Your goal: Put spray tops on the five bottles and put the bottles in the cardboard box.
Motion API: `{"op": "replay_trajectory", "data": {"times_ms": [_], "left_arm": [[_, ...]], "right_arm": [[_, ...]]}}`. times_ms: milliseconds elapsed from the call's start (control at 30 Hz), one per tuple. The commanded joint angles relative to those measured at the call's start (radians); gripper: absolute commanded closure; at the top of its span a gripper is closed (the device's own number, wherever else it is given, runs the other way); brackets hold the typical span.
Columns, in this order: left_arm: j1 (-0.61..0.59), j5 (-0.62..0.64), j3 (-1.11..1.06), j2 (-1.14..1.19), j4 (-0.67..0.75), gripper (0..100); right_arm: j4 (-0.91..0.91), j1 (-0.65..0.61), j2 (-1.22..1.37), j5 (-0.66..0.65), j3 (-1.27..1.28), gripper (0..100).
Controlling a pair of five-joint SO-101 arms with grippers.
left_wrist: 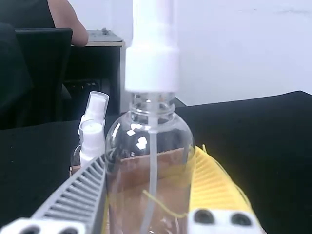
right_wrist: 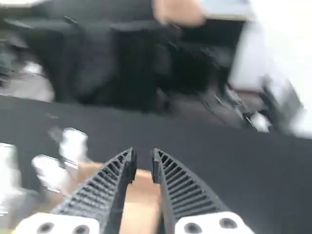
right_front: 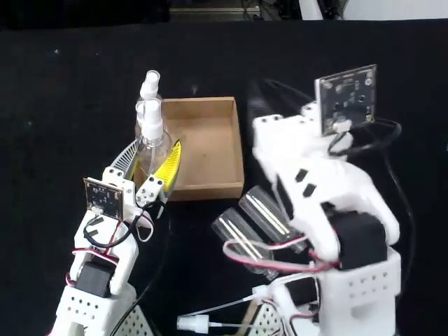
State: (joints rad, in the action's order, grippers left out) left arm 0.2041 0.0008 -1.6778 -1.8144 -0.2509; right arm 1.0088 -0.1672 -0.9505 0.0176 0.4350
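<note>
Jaws of the left claw (right_front: 157, 148) clamp an upright capped bottle (left_wrist: 146, 161) at the 9 o'clock wall of the cardboard box (right_front: 210, 140). A second capped bottle (right_front: 150, 84) stands just beyond, toward 12 o'clock. The right claw (right_wrist: 143, 155) hangs pinched nearly together, empty. Two topless bottles (right_front: 262, 210) lie on the bench (right_front: 70, 70) at the box's 5 o'clock, and a loose spray top (right_front: 192, 323) at 6.
</note>
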Motion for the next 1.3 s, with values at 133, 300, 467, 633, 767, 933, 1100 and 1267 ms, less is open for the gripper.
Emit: {"op": "replay_trajectory", "data": {"times_ms": [133,300,467,633,767,933,1100,1267], "left_arm": [[-0.039,0.005,-0.022,-0.011,0.026,95],[-0.213,0.005,-0.022,-0.011,0.025,95],[-0.440,0.005,-0.022,-0.011,0.026,95],[-0.693,0.003,-0.022,-0.011,0.051,95],[-0.883,0.002,-0.022,-0.009,0.175,95],[-0.963,-0.002,-0.022,0.002,0.247,95],[-0.969,-0.003,-0.030,0.167,0.382,95],[-1.020,-0.005,-0.030,0.488,0.760,95]], "right_arm": [[-0.199,0.169,-0.025,0.000,0.366,95.9],[-0.388,0.146,-0.033,0.066,0.591,95.9],[-0.454,0.143,-0.033,0.092,0.696,95.9],[-0.509,0.143,-0.033,0.092,0.754,95.9],[-0.511,0.141,-0.033,0.092,0.773,95.9],[-0.511,0.141,-0.033,0.092,0.788,95.9],[-0.511,0.141,-0.033,0.092,0.789,95.9],[-0.511,0.141,-0.031,0.092,0.791,95.9]]}}
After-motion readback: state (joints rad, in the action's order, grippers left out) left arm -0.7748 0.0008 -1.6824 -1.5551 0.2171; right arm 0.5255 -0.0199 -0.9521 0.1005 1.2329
